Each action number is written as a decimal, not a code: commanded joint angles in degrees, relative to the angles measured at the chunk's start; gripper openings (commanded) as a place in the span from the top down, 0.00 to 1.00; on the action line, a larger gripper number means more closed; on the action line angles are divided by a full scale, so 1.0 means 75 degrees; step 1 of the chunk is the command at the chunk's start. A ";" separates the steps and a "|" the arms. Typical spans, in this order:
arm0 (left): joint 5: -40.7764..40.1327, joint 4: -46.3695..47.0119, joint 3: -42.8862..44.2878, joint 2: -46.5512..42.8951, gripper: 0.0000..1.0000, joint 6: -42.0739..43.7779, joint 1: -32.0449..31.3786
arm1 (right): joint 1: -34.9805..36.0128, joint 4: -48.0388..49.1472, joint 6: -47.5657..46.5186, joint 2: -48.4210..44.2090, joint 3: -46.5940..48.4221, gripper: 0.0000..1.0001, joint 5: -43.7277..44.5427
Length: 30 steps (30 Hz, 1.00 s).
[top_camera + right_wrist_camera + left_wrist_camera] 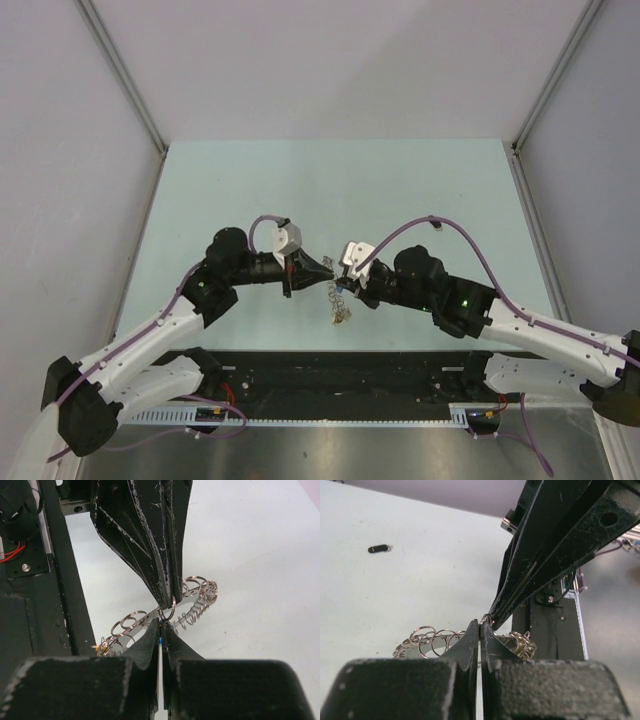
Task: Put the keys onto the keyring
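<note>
The two arms are meeting tip to tip over the middle of the bench (300,190), a bit toward the near edge. The left gripper (322,272) is reaching in from the left. The right gripper (347,276) is reaching in from the right. Their tips are almost touching.

The left jaws are squeezing tight together. They are pinching one small wire loop of the keyring (339,303) right at their tips. The rest of the keyring is hanging and spreading out below the jaws and toward the near side. It is a string of shiny little loops and coils. I cannot tell if its lower part is touching the bench.

The right jaws are pressing nearly closed too, with only a thin slit between them. A tiny bit of blue is peeking out of that slit, so they are gripping the blue key (159,641). It is sitting just beside the loop that the left jaws are holding. I cannot tell if it is going through the loop.

The black key (380,549) is lying flat on the bench by itself, well apart from the keyring and both grippers.
</note>
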 commanded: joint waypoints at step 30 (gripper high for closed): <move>0.1072 -0.2192 0.1411 0.0143 0.55 0.2456 0.0414 | -0.0830 -0.2412 -0.1837 0.0826 0.2371 1.00 -0.1952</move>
